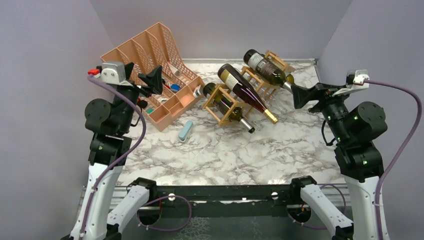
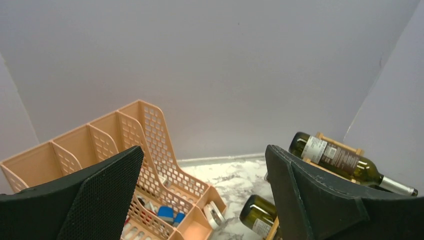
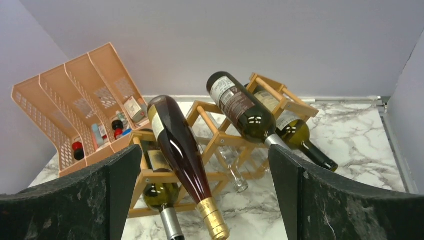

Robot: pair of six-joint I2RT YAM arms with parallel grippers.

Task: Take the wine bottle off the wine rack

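Note:
The light wooden wine rack (image 1: 257, 82) stands at the back middle of the marble table and holds several bottles. A dark red bottle with a gold foil neck (image 1: 247, 92) lies across its top, neck toward the front. A green bottle with a silver cap (image 1: 227, 102) sits lower left, and a dark labelled bottle (image 1: 265, 67) rests at the upper right. In the right wrist view the rack (image 3: 218, 175) and the red bottle (image 3: 177, 145) lie ahead of my open, empty right gripper (image 3: 205, 195). My right gripper (image 1: 299, 95) hovers just right of the rack. My left gripper (image 1: 152, 82) is open and empty over the organiser.
A salmon-pink mesh file organiser (image 1: 150, 55) with small items stands at the back left. A small light-blue object (image 1: 185, 131) lies on the table in front of it. A clear bottle (image 3: 235, 175) sits low in the rack. Grey walls enclose the back and sides.

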